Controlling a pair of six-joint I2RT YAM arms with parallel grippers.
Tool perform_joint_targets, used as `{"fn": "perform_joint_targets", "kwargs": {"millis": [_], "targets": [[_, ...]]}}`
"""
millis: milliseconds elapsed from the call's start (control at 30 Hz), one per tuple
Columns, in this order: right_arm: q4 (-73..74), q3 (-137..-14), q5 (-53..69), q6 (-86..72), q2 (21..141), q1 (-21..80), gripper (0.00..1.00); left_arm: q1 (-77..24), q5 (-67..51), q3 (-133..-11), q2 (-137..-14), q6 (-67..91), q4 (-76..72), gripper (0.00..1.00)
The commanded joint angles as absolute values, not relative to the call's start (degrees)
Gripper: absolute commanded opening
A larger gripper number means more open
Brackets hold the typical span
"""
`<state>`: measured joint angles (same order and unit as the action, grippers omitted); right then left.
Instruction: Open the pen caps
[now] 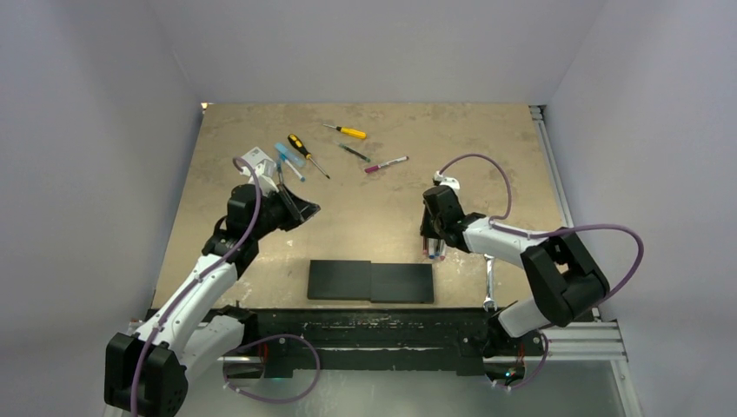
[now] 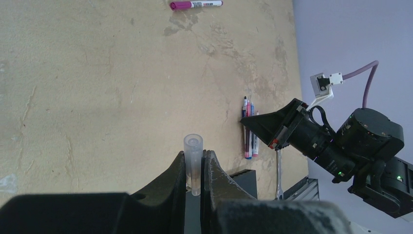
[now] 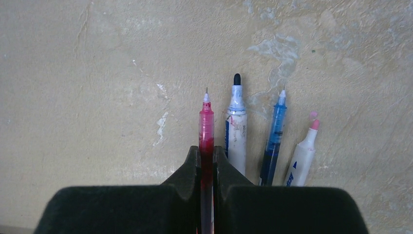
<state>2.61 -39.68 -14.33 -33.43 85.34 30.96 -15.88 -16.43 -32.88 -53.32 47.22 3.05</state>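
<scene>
My left gripper [image 2: 195, 155] is shut on a short frosted clear pen cap [image 2: 193, 146], held upright above the table; in the top view this gripper [image 1: 304, 209] hangs left of centre. My right gripper [image 3: 206, 148] is shut on a thin red pen [image 3: 206, 122] whose bare tip points away; from above, that gripper [image 1: 433, 250] sits low over the table. Three uncapped pens lie beside it: a white one with a dark tip [image 3: 236, 131], a blue one [image 3: 275, 134] and a white one with a pink tip [image 3: 304, 156]. A magenta-capped marker [image 1: 385, 163] lies at the back.
At the back lie a yellow-handled screwdriver [image 1: 348, 131], a black-and-yellow screwdriver [image 1: 306, 153], a dark pen [image 1: 354, 153] and light blue pens [image 1: 289, 162]. Two flat black blocks [image 1: 371, 281] sit near the front edge, with a wrench [image 1: 489, 282] to their right.
</scene>
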Motion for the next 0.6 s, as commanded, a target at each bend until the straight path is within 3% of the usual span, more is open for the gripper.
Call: {"fn": "perform_joint_targets", "kwargs": {"millis": [0,67,233,567], "targets": [[0.42,-41.66,-16.16,-34.86,85.51,31.34,0.00,-16.17,-15.66,-32.68,-52.20,45.59,3.34,0.00],[0.27,-41.55,-15.91,-34.78,85.16,31.51,0.02,-16.17,-15.64,-32.78,-52.36,45.49,3.35,0.00],[0.28,-41.45,-15.06,-34.72,83.44,31.55,0.21,-16.17,-15.44,-32.89,-52.82,45.31,3.42,0.00],[1.49,-42.86,-13.55,-34.65,80.09,31.85,0.28,-16.17,-13.14,-33.02,-52.81,45.15,5.88,0.00]]}}
